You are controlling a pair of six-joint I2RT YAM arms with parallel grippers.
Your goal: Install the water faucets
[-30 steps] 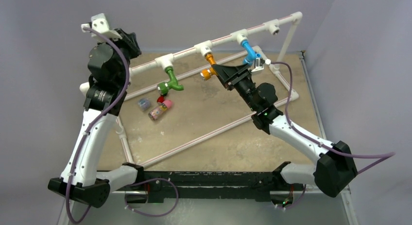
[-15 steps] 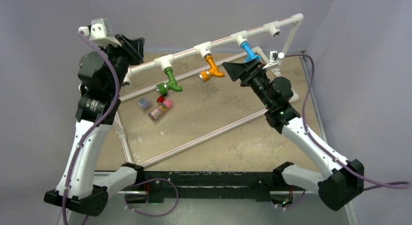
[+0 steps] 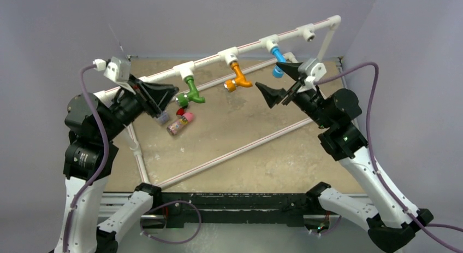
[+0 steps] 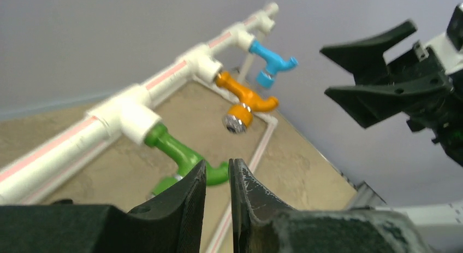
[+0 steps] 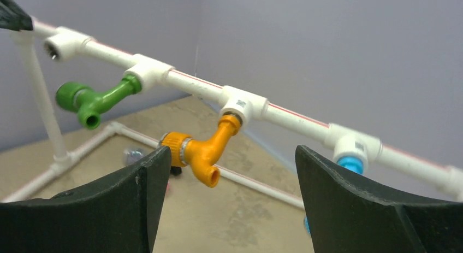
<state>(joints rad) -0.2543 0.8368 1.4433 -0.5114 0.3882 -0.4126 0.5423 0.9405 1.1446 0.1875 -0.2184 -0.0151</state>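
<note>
Three faucets hang from tee sockets on the raised white pipe rail (image 3: 210, 59): green (image 3: 191, 92), orange (image 3: 238, 76) and blue (image 3: 278, 60). My left gripper (image 3: 174, 91) is just left of the green faucet, jaws almost together and empty. In the left wrist view the left gripper (image 4: 218, 163) points at the green faucet (image 4: 174, 149), with the orange (image 4: 243, 97) and blue (image 4: 270, 59) ones beyond. My right gripper (image 3: 267, 74) is open and empty between the orange and blue faucets, a little in front of them. In the right wrist view the right gripper (image 5: 232, 152) frames the orange faucet (image 5: 205, 149).
An empty tee socket (image 3: 308, 31) sits at the rail's right end. A small pink bottle (image 3: 180, 123), a small grey piece (image 3: 161, 117) and a red piece (image 3: 179, 110) lie on the tan board under the green faucet. A white pipe (image 3: 235, 150) crosses the board diagonally.
My right gripper has drawn back to the right from the orange faucet, empty. My left arm has come down from the rail's left end to beside the green faucet.
</note>
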